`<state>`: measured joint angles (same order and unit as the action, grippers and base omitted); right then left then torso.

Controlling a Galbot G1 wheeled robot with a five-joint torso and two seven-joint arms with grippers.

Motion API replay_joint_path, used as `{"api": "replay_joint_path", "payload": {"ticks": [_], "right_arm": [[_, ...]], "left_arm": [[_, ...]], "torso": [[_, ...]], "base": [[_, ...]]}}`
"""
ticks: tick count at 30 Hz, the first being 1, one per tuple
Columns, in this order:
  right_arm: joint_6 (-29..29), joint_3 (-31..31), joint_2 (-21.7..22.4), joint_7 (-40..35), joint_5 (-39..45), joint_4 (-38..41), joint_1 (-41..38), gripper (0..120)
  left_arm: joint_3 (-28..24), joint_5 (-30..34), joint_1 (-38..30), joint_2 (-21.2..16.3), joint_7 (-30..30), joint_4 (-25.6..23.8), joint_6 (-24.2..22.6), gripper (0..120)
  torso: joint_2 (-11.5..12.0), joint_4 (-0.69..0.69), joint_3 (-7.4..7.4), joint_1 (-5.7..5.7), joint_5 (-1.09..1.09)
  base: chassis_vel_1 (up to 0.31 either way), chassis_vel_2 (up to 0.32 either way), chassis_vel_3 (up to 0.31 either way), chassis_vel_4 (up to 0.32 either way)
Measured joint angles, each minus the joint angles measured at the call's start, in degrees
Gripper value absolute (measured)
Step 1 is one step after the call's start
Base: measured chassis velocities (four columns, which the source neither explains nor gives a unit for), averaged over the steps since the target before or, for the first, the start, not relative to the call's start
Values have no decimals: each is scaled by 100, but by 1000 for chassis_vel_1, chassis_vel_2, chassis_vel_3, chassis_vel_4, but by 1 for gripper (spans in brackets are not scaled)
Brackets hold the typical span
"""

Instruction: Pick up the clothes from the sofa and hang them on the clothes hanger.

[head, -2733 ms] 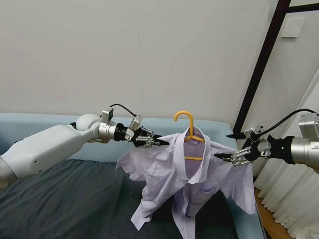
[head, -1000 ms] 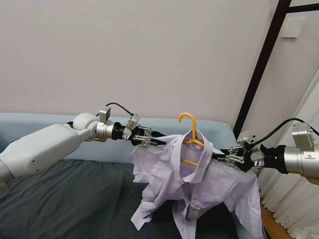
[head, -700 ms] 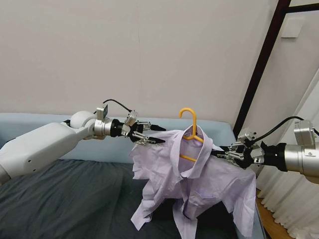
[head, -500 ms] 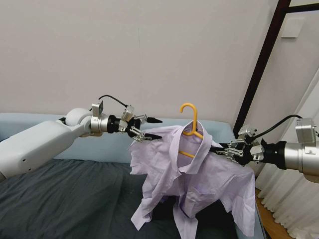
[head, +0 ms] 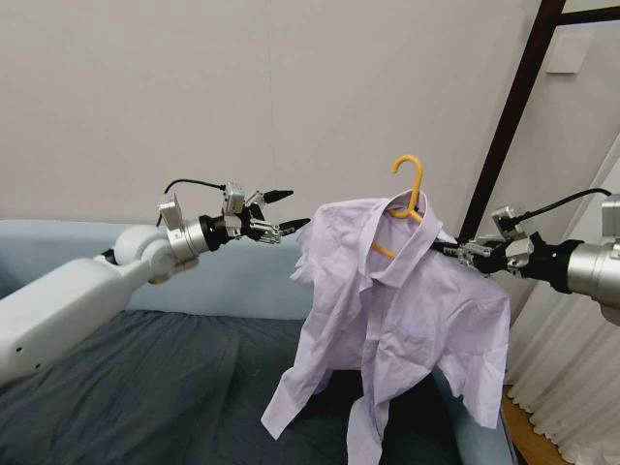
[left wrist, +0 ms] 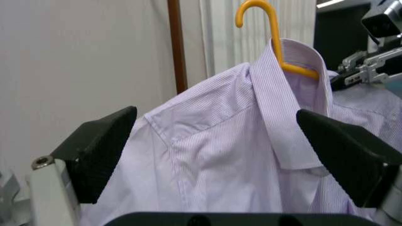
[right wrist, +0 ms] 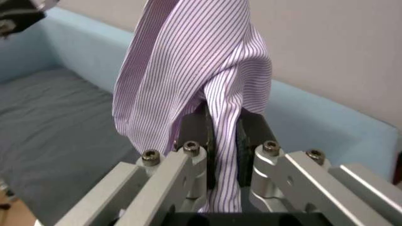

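Shirt (right wrist: 188, 70) fabric between pads (right wrist: 193, 129) of right claw (right wrist: 221, 131)

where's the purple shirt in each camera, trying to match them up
Head view: shirt hangs right of centre on the yellow hanger.
Left wrist view: shirt across the centre.
Right wrist view: shirt at centre, clamped.
Shared landmark: right gripper shut on its shoulder.
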<state>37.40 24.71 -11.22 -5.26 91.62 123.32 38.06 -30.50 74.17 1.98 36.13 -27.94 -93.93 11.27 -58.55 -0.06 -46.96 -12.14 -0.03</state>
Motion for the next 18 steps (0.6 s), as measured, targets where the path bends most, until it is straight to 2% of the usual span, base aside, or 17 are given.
{"api": "replay_joint_path", "payload": {"ticks": [4, 7, 9, 12, 15, 18], "right_arm": [[248, -49, 0, -613, 483, -42, -377, 8], [294, -50, 18, -843, 695, -44, -478, 8], [356, -63, 17, -1233, 1001, -37, -612, 8], [360, -67, 16, -1319, 1058, -33, -629, 8], [361, -71, 3, -1428, 1147, -4, -629, 8], [361, -71, -11, -1441, 1169, 18, -627, 8]], "left_arm": [[133, 19, 347, 264, 598, -398, 285, 100], [147, 83, 421, 399, 791, -537, 361, 100], [143, 193, 507, 572, 1043, -812, 393, 100], [112, 201, 555, 648, 1208, -960, 394, 100], [22, 169, 692, 846, 1676, -1229, 391, 100], [-56, 82, 753, 1008, 1993, -1286, 364, 100]], "torso": [[0, -2, 0, 0, 1], [0, -3, 0, 0, -1], [0, -3, 0, 0, 1], [0, -2, 0, 0, 1], [0, -1, 0, 0, 1], [0, -1, 0, 0, 1]], "base": [[0, 0, 0, 0], [0, 0, 0, 0], [0, 0, 0, 0], [0, 0, 0, 0], [0, 0, 0, 0], [0, 0, 0, 0]]}}
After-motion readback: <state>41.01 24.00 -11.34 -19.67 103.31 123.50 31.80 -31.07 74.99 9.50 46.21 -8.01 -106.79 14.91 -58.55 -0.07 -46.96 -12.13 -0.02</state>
